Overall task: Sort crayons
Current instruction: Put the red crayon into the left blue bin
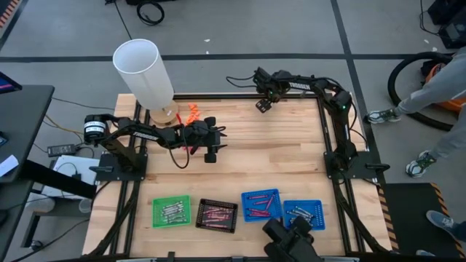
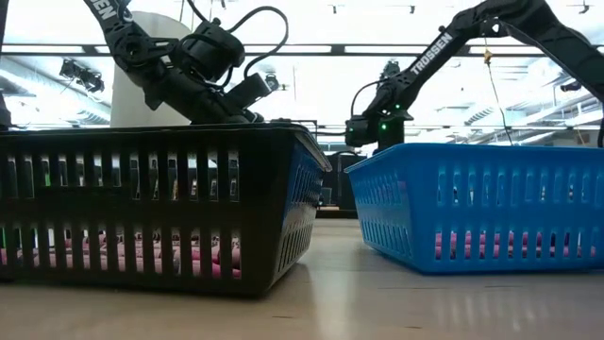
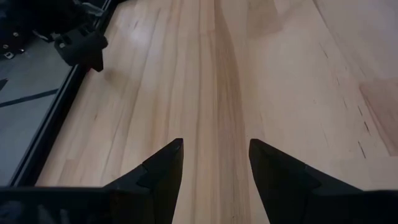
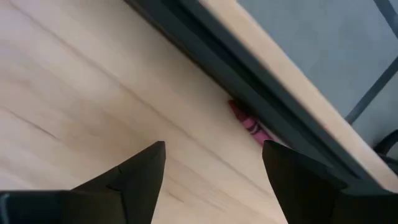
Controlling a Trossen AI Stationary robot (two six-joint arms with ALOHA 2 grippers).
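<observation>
My right gripper point(image 4: 214, 146) is open, low over the table's far edge point(image 1: 261, 105). A red-maroon crayon point(image 4: 249, 126) lies ahead of its fingers, flat on the wood against the dark edge rail. My left gripper point(image 3: 214, 144) is open and empty over bare wood left of the table's middle point(image 1: 212, 143). At the near edge stand several trays with crayons lying in them: a green tray point(image 1: 171, 211), a black tray point(image 1: 216, 215) and two blue trays point(image 1: 261, 205) point(image 1: 303, 215).
A tall white cylinder point(image 1: 145, 73) stands at the far left, with chunky orange pieces point(image 1: 193, 113) beside it. A person's shoes and legs point(image 1: 419, 109) show beyond the table's right side. Bare wood lies between the arms and the trays. The black tray point(image 2: 142, 208) and a blue tray point(image 2: 481, 203) fill the low view.
</observation>
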